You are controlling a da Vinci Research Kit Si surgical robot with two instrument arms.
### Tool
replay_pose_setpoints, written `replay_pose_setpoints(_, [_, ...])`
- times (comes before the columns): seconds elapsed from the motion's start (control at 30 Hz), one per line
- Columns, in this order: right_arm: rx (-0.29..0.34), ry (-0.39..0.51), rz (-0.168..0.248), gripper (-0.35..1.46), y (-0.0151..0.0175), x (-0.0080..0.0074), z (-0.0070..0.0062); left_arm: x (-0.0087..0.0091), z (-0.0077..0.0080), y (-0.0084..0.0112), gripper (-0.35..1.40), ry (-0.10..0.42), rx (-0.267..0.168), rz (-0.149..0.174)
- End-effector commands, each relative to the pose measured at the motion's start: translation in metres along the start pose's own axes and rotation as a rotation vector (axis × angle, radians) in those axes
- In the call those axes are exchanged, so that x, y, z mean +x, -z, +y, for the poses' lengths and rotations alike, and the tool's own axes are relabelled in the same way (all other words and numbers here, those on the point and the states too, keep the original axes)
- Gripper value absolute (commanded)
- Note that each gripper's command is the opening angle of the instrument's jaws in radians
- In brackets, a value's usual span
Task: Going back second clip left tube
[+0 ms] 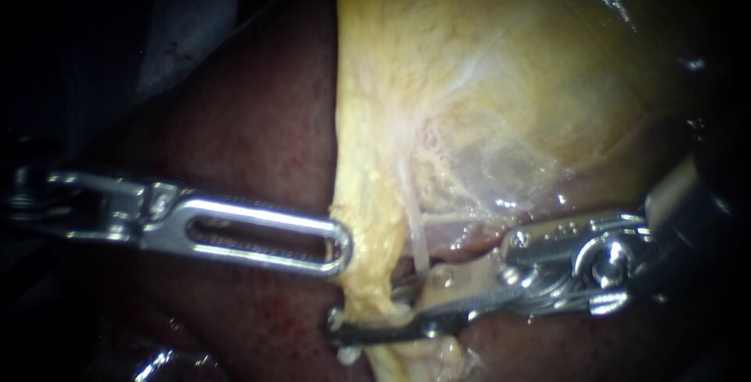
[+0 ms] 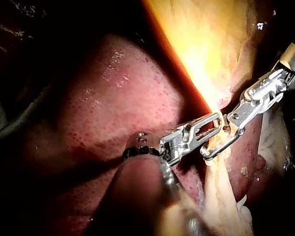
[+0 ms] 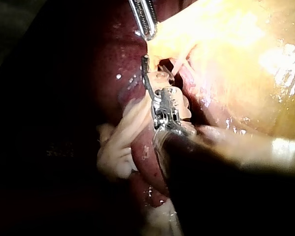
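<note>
Dark red liver (image 1: 250,139) is the bed here. Yellowish gallbladder (image 1: 501,77) lies on it. Its yellow tube (image 1: 368,257) runs down over the liver.

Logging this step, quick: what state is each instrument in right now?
Left instrument: closed; tip against the yellow tissue strand.
Right instrument: open, jaws straddling that strand.

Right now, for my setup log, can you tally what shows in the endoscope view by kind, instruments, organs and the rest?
Instruments: 2, the left instrument and the right instrument
Organs: 2, the liver and the gallbladder
Strands: 2, the yellow tissue strand between the right instrument's jaws and the thin pale strand to the right of it
Clips: cannot tell
Total: at least 6
</note>
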Motion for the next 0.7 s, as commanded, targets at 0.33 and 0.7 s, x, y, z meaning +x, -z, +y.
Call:
replay_pose_setpoints(0.33, [0.001, -0.005, 0.000, -0.31, 0.0000, -0.0001, -0.0001, 0.0000, 0.0000, 0.0000, -0.35, 0.000, -0.001, 0.000])
replay_pose_setpoints(0.7, [-0.017, -0.002, 0.011, 0.41, -0.0004, -0.0003, -0.0002, 0.0000, 0.0000, -0.0001, -0.35, 0.000, -0.001, 0.000])
